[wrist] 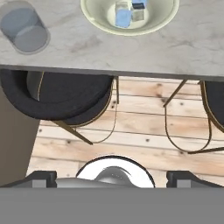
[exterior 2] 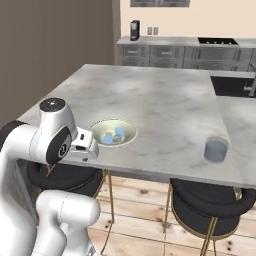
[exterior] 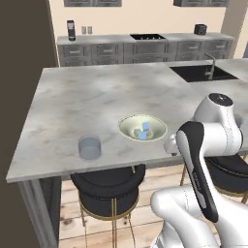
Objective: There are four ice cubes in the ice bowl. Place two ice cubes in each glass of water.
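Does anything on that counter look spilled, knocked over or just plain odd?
Nothing stands out. The ice cubes sit inside the ice bowl, and a glass of water stands upright on either side of it, the other one here. No puddles show on the counter.

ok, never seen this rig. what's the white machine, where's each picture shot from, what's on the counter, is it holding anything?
It is a simulated kitchen. The white machine is a jointed robot arm on a base that can drive. Two pictures come from cameras on that base, behind the arm to its left and to its right. The third comes from a camera on the hand, looking along its pincer, whose dark finger tips stand wide apart at the bottom: open, holding nothing.

On the grey marble counter sits a pale bowl with small bluish ice cubes inside. A clear glass stands to the bowl's left and another glass to its right. Black stools stand under the counter edge.
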